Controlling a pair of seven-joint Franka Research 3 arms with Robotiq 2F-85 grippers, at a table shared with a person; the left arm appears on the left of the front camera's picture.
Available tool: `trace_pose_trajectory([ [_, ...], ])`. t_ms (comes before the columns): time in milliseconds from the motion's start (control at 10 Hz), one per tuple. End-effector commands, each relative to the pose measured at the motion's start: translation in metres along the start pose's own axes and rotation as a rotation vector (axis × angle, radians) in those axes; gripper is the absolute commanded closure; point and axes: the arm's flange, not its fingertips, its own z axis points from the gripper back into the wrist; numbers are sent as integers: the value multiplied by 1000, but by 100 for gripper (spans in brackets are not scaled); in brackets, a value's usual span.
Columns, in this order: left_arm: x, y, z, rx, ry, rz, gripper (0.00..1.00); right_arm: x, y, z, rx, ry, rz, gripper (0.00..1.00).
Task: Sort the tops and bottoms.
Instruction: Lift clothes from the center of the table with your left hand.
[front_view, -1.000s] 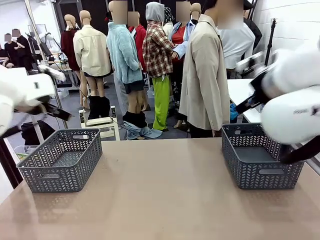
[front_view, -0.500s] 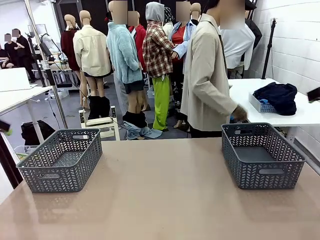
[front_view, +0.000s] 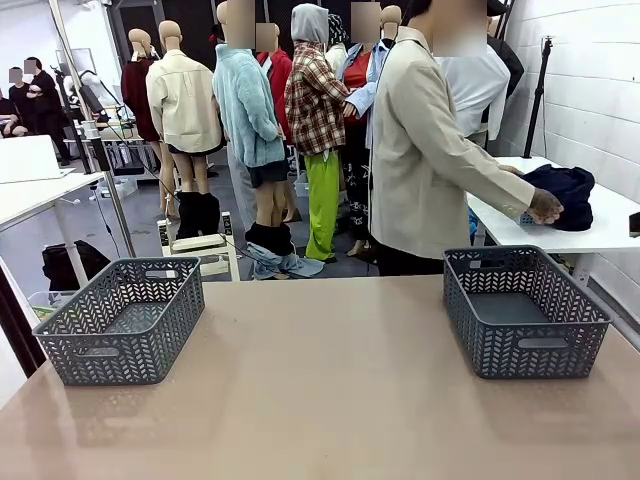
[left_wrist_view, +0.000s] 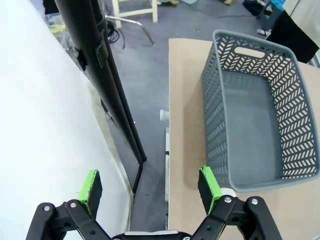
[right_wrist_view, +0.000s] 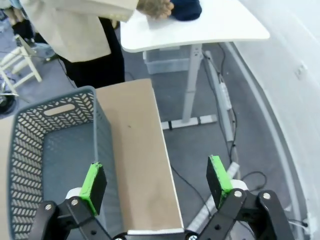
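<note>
Left gripper (left_wrist_view: 150, 185): jaws spread wide, holding nothing; hangs over the floor just beside the table (front_view: 320, 400) edge, near the left basket (front_view: 118, 352).
Right gripper (right_wrist_view: 156, 177): jaws spread wide, holding nothing; over the table's right edge, beside the right basket (front_view: 522, 352).
Baskets: grey, empty, on the table, well apart.
Person (front_view: 420, 170): beige coat, far side, turned right.
Hand (front_view: 546, 206): on the bottoms (front_view: 572, 188); cannot tell whether it grips them.
Bottoms: dark navy heap on a white side table (front_view: 600, 235), beyond the right basket.

Left basket (front_view: 130, 345) and right basket (front_view: 520, 352) stand apart on the tan table (front_view: 320, 405); beyond, a person (front_view: 420, 170), seemingly side-on.
</note>
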Motion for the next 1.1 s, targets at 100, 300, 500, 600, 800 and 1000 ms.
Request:
trace_pose_trajectory([
  [100, 0, 1, 1, 6, 2, 20, 0, 4, -4, 11, -29, 4, 0, 0],
  [300, 0, 1, 1, 6, 2, 20, 0, 4, -4, 11, -29, 4, 0, 0],
  [500, 0, 1, 1, 6, 2, 20, 0, 4, -4, 11, -29, 4, 0, 0],
  [600, 0, 1, 1, 6, 2, 20, 0, 4, -4, 11, -29, 4, 0, 0],
  [800, 0, 1, 1, 6, 2, 20, 0, 4, -4, 11, -29, 4, 0, 0],
  [1000, 0, 1, 1, 6, 2, 20, 0, 4, -4, 11, -29, 4, 0, 0],
])
